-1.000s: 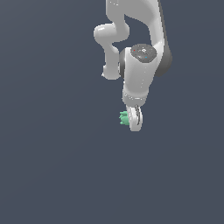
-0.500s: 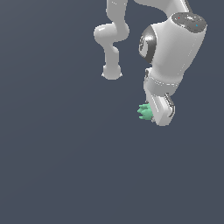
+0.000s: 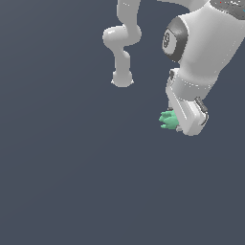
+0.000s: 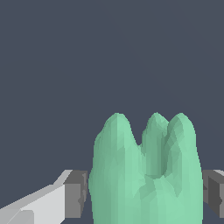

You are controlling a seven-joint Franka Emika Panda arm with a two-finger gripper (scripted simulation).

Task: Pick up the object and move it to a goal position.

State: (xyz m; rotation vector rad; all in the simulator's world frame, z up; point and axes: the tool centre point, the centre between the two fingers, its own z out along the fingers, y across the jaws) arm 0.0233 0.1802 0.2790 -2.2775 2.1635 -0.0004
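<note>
White Panda gripper (image 3: 181, 122) clamped on small mint-green ridged lumpy blob (image 3: 168, 120), grey finger pads (image 4: 77, 194) touching both sides, plain dark-grey backdrop (image 3: 72, 167).

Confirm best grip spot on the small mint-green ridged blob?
Across the broad lower body of the small mint-green ridged blob, below its three rounded lobes, with pads closing from the two opposite flanks. That is how the white gripper holds it now; the lobes are narrow and curved, probably poorer contact.
</note>
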